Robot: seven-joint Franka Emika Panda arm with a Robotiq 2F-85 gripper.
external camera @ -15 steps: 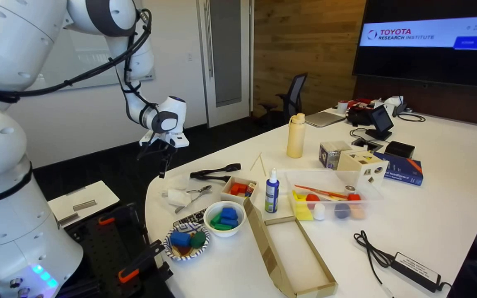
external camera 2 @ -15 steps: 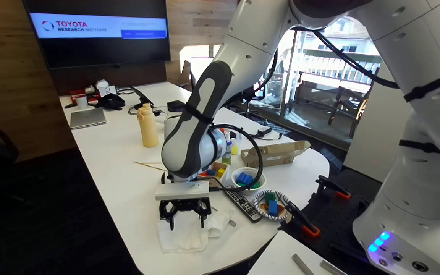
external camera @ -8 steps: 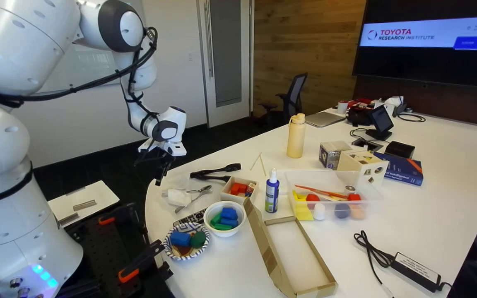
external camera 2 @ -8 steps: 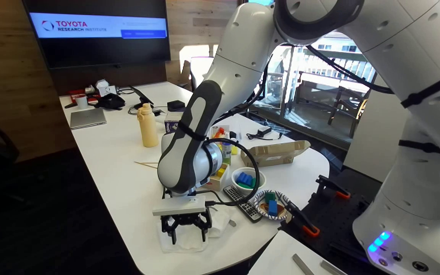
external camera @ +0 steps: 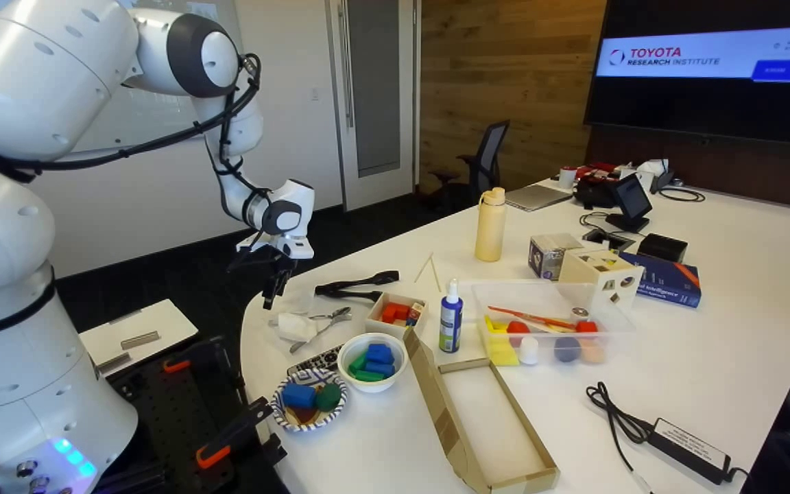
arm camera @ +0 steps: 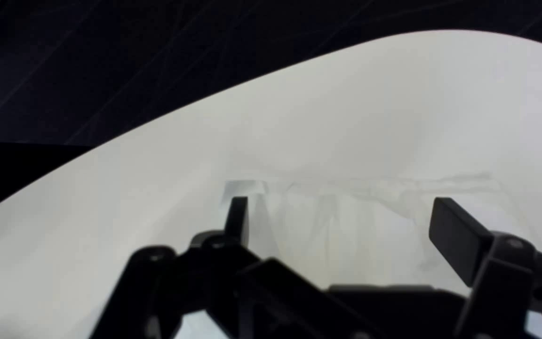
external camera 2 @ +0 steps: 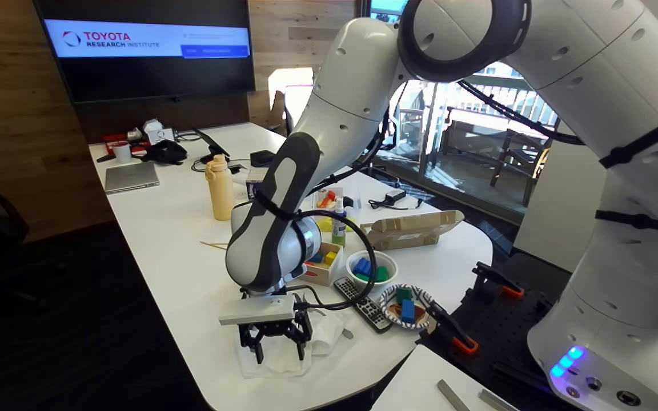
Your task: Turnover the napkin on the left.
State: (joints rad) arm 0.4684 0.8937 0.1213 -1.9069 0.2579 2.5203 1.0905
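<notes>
Indoors — white table, wood wall, floor seemingly carpeted — claw wide over napkin.

The gripper hangs at the left end of the table, near a white napkin. Farther right lie black tongs. On the near side, a white bowl of blue and green blocks stands just beside a patterned bowl, left of an open cardboard box.
</notes>
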